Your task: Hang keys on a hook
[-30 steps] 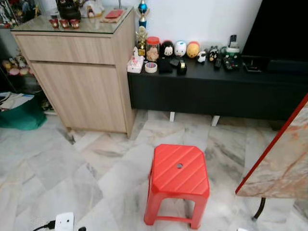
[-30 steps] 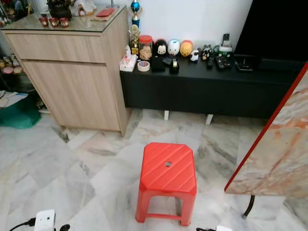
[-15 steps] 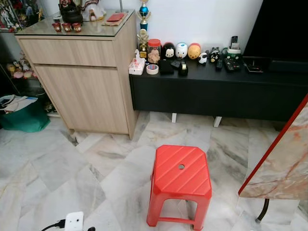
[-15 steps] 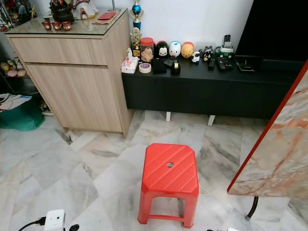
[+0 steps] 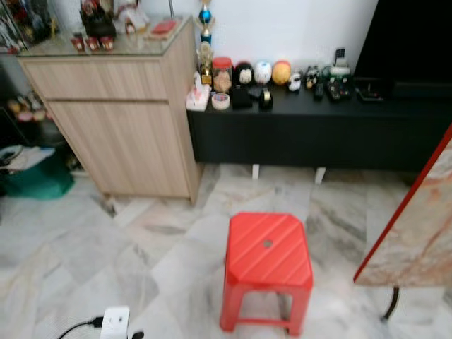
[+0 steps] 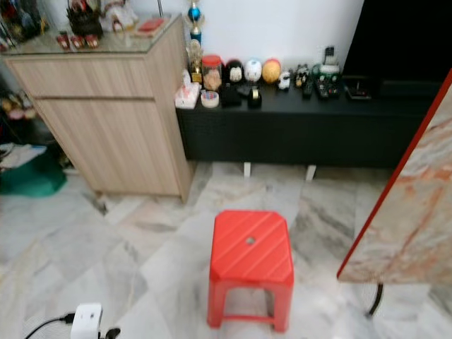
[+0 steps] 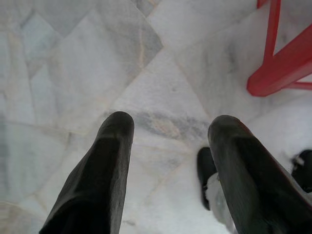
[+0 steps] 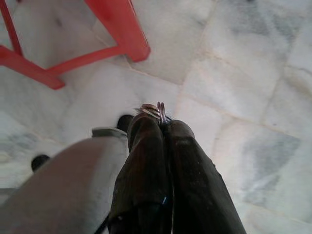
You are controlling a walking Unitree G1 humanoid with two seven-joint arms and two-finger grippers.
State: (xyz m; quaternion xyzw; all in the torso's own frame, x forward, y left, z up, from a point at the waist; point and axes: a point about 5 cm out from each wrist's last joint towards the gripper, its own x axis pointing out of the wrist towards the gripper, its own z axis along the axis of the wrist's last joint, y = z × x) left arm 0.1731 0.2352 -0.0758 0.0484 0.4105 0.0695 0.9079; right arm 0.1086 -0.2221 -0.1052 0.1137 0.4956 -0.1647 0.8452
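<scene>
The right hand [image 8: 161, 122] hangs low over the marble floor [image 5: 85, 240], its two black fingers pressed together on a set of keys [image 8: 153, 110]; the metal rings stick out just past the fingertips. The foot of the red stool [image 6: 251, 247] lies near it, and a grey part of the robot sits beside the fingers.

The left hand [image 7: 168, 129] also hangs over the floor, fingers well apart with nothing between them. A leg of the red stool is off to one side of it.

The red stool stands on the floor, with a small hole in the middle of its seat. Beyond the stool a low black cabinet [image 5: 318, 134] runs along the white wall. On its top, at the end nearest the wooden cabinet [image 5: 120, 120], stand a clear jar with a red lid [image 5: 222, 73], its contents too blurred to tell, a roll of tape [image 5: 221, 101], a tissue pack [image 5: 198, 98] and a row of round figurines [image 5: 263, 71]. Remote controls [image 5: 332, 85] lie farther along the black cabinet.

The wooden cabinet, left of the stool, has a glass top carrying small ornaments [image 5: 95, 28].

A white part of the left hand, with a black cord, hangs over the floor left of the stool. A marble-patterned desk [image 5: 417, 240] with a red edge stands right of the stool.
</scene>
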